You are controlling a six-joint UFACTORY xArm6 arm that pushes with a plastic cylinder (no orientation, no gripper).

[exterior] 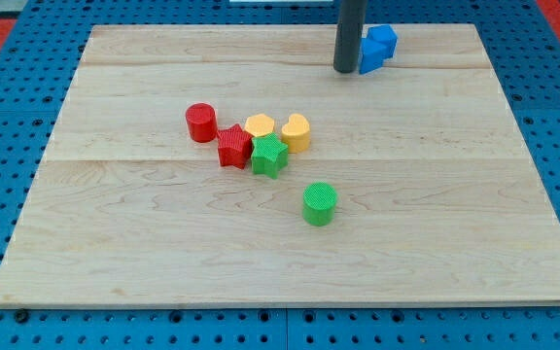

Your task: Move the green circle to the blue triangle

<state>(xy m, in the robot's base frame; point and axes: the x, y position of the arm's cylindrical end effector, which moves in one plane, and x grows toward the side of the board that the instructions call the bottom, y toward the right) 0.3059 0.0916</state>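
My tip (345, 70) sits at the far edge, touching the blue block (377, 49) on its left. The green circle (320, 203) stands alone, well nearer, just right of the clustered blocks.

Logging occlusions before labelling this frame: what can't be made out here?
- Blue blocks, camera view: my rod hides their left part, so their shapes and count are unclear; no triangle can be confirmed.
- My tip: whether it touches the blue blocks cannot be told.
- Rod's upper part: cut off by the view's top edge.
- Yellow block: front hidden by the green star.
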